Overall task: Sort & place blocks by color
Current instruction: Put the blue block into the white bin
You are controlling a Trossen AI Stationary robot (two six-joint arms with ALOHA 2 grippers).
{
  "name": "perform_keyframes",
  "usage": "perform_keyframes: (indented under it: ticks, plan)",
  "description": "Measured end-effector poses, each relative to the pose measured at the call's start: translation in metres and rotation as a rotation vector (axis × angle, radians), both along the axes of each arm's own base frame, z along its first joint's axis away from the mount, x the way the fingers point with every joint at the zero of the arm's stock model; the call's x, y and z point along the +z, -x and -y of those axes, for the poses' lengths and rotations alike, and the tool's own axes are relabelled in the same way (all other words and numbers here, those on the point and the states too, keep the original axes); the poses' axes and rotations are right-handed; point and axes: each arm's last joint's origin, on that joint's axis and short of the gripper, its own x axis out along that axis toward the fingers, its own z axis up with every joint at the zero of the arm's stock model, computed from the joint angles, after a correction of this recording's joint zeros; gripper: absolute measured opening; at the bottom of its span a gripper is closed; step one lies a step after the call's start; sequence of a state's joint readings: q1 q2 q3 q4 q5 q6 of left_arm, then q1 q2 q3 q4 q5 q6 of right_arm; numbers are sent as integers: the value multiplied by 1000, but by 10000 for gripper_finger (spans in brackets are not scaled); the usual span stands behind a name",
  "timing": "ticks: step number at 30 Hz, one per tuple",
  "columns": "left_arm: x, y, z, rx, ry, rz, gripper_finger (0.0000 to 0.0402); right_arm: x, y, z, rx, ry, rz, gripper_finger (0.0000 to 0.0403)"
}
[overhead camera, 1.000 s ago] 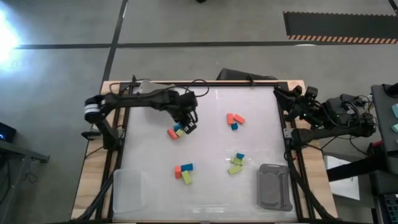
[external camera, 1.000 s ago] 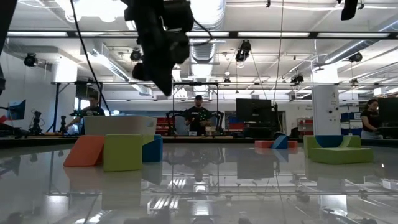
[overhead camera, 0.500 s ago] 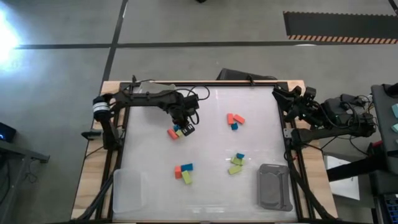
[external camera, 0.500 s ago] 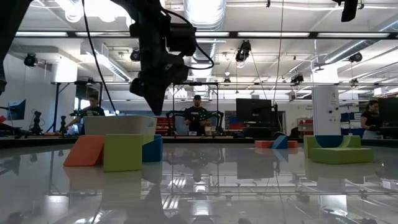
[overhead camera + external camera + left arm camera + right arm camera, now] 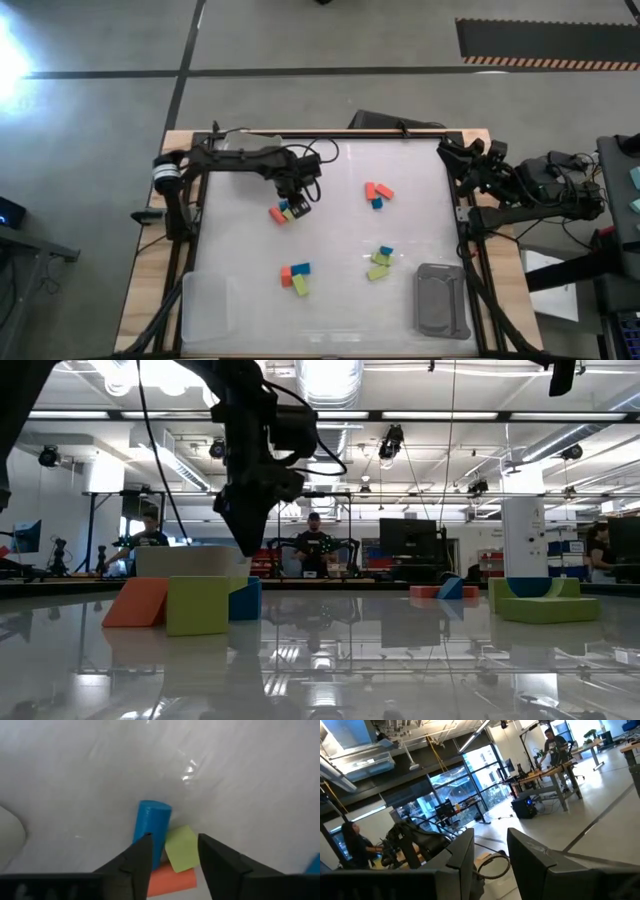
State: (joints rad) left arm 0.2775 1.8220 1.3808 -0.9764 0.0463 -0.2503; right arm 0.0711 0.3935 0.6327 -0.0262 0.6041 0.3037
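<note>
This is a robotics lab set in a large open industrial hall. The low view looks across the glossy white worktop (image 5: 400,650) into a wide room with exposed silver ductwork (image 5: 330,380), hanging black lamps (image 5: 392,440) and cable runs under a high ceiling. People (image 5: 318,545) work at benches carrying monitors (image 5: 405,540) and other robot arms. The right wrist view shows tall glazed walls (image 5: 485,775), a polished concrete floor (image 5: 600,825) and a person (image 5: 555,742) at a wooden workbench. From above, the grey floor carries a hazard-striped mat (image 5: 545,42).
</note>
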Motion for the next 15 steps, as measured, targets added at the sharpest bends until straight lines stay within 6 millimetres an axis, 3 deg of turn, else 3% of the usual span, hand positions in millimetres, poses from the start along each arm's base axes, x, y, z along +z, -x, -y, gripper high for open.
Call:
perform_keyframes:
  ticks: [7, 15]
  plan:
    - [-18, -5, -1, -28, 11, -52, 166, 0, 0, 0, 0, -1, 0, 107]
    - [-21, -6, -3, -17, -13, -61, 166, 0, 0, 0, 2, -11, 6, 107]
